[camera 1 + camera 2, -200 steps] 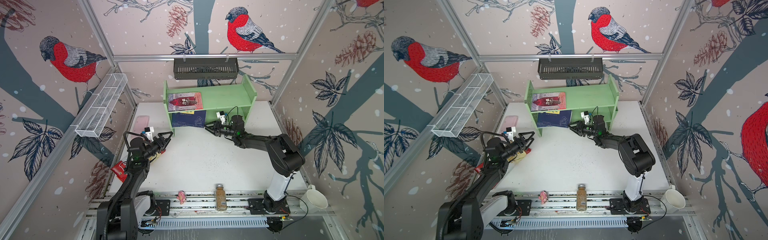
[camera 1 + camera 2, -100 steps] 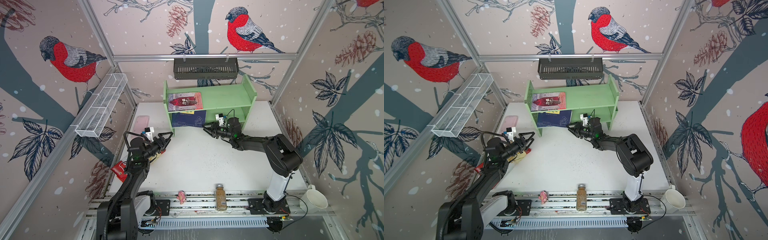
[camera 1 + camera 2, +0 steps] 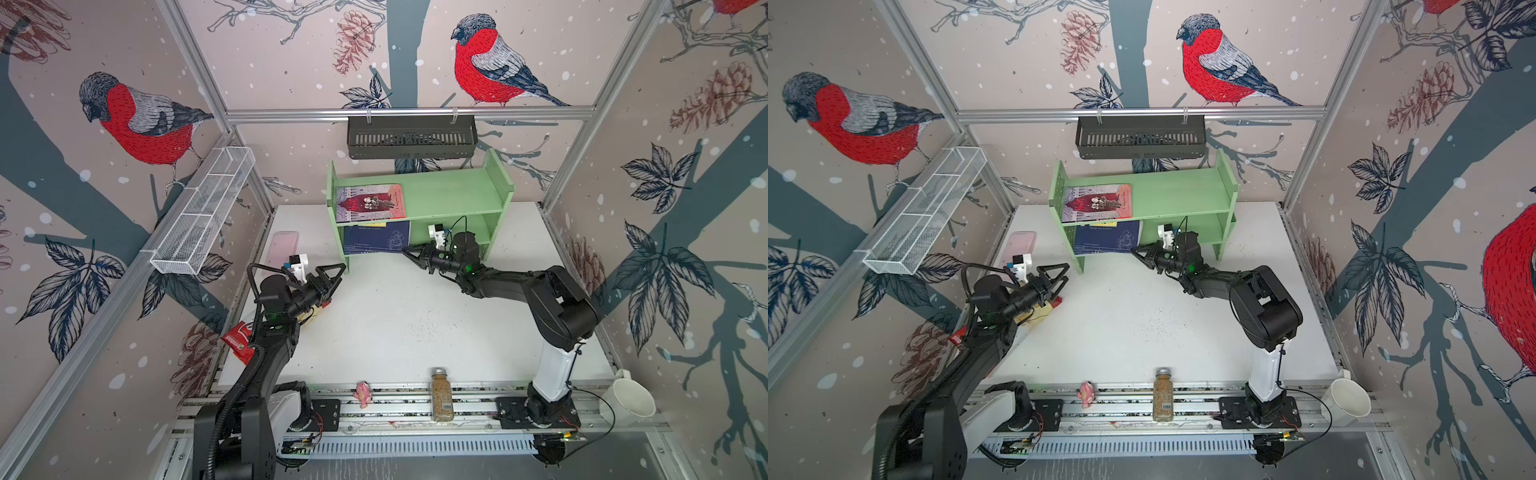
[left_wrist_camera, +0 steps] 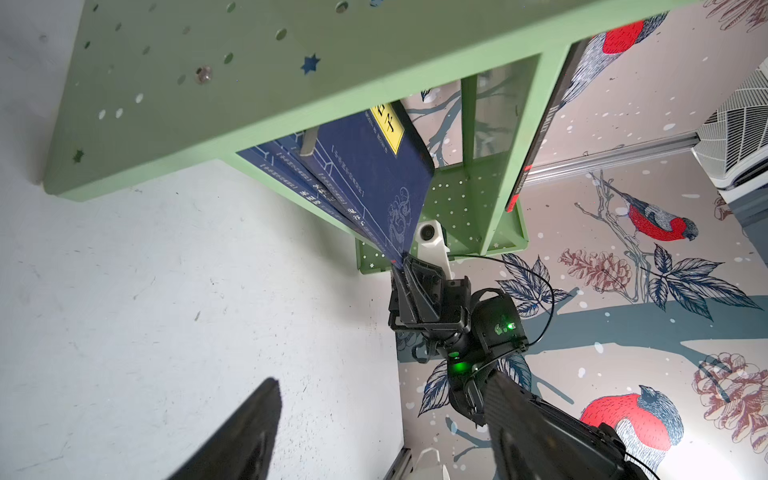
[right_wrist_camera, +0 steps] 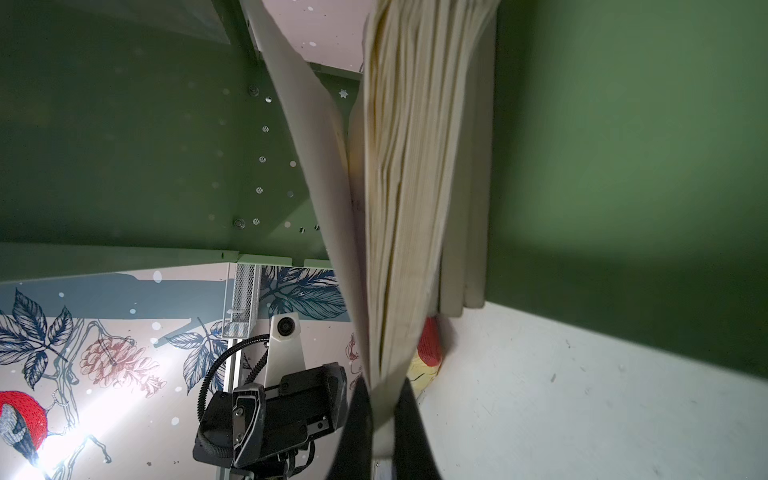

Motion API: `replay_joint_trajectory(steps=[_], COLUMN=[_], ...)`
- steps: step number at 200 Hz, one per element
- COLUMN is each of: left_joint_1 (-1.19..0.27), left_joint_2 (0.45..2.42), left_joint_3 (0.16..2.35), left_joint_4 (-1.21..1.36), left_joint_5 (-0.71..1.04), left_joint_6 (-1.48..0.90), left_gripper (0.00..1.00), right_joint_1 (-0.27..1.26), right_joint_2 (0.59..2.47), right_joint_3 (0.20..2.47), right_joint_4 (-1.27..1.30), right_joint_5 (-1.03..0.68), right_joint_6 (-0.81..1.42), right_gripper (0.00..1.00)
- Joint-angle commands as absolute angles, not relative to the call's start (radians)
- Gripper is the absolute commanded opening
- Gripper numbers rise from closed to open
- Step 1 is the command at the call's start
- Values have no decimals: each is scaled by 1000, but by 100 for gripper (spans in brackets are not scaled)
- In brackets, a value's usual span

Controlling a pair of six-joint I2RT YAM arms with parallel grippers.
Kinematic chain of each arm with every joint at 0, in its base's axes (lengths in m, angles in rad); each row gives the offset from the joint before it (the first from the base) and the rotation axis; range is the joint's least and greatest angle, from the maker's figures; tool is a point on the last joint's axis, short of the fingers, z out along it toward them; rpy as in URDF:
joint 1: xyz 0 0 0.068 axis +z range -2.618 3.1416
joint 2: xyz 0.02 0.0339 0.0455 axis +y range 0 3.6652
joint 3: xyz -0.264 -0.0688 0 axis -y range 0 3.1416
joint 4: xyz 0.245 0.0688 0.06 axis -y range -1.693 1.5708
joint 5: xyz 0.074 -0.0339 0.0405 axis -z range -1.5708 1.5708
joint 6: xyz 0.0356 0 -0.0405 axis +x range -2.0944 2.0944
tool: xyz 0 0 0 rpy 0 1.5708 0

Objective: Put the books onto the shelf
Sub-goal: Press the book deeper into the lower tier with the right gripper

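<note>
The light green shelf stands at the back of the table. A pink-red book lies flat on its upper tier. A stack of navy books lies on the lower tier, sticking out in front. My right gripper is shut on the near right corner of the top navy book, whose page edges fan out ahead. My left gripper hangs open and empty over the table, left of the shelf.
A flat pink slab lies left of the shelf. A black basket and a white wire basket hang on the walls. A red packet lies by the left arm. A pink figurine, spice jar and white cup stand along the front rail.
My right gripper has slid left to the navy stack and closed on the top book's corner. The left arm has not moved.
</note>
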State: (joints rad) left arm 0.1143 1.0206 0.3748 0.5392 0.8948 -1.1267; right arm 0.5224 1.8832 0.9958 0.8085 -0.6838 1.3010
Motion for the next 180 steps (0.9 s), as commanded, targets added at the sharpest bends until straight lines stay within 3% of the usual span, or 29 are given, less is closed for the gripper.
replay_joint_trajectory(steps=[1, 73, 180], left_joint_1=[118, 121, 126], left_joint_2=[1017, 1019, 1020], left_joint_3=[377, 377, 371], left_joint_4=[574, 574, 584], left_joint_5=[914, 912, 913], left_joint_6=[-1131, -1127, -1131], left_gripper=[78, 78, 78], right_joint_1=[511, 470, 476], right_joint_2=[1891, 1968, 2011], right_joint_3=[1022, 1157, 1233], right_joint_4=[751, 597, 507], right_joint_5=[-696, -811, -841], right_joint_6=[1240, 1117, 1054], right_gripper=[2, 1, 2])
